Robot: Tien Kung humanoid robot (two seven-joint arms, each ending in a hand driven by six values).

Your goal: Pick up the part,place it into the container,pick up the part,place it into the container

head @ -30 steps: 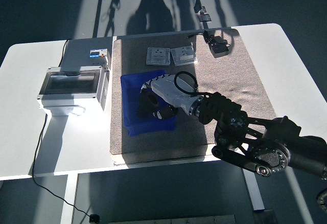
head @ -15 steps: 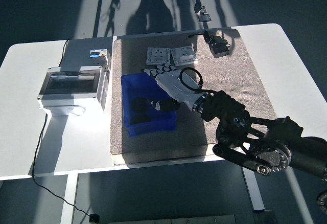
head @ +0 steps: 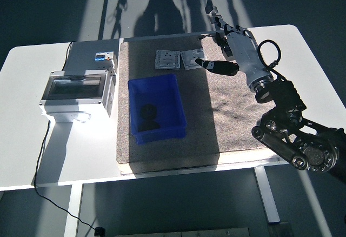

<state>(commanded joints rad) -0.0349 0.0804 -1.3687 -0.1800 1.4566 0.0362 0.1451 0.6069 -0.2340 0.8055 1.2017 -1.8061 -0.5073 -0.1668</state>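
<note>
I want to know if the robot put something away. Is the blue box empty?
Not empty. One dark part lies on the floor of the blue box. The right robot hand is far from it, over the mat's back corner.

Mat (head: 238, 107): you see it spread over the table (head: 308, 58), centre to right.
Container (head: 157, 107): sits on the mat's left part, with a part (head: 147, 111) lying inside it.
Plates (head: 179, 59): two lie side by side on the mat, behind the container.
Enclosure box (head: 77, 93): stands left of the mat, on the table.
Right hand (head: 233, 41): you find it over the mat's far right corner, right of the plates.
</note>
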